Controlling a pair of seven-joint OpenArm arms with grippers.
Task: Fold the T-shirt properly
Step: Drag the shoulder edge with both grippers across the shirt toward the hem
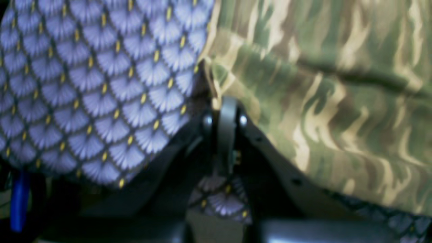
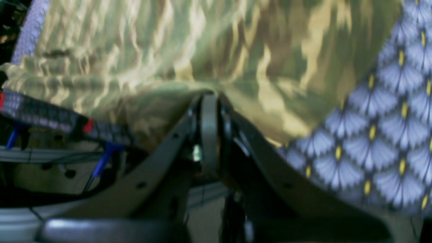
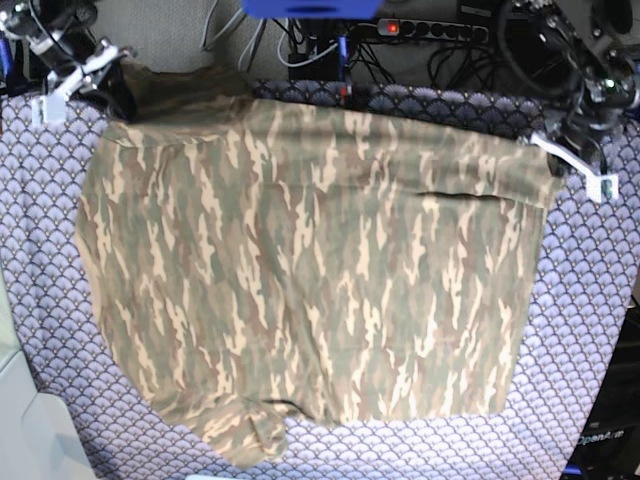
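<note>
Base view: flat camouflage T-shirt (image 3: 310,270)

A robotics lab bench, power strip (image 3: 430,30) and tangled cables (image 3: 300,45) behind the tabletop (image 3: 600,330), purple scallop tablecloth (image 3: 590,290) over it

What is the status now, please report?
Left gripper and right gripper both shut on T-shirt far corners. Shirt spread over tablecloth. Nothing blocking.
</note>
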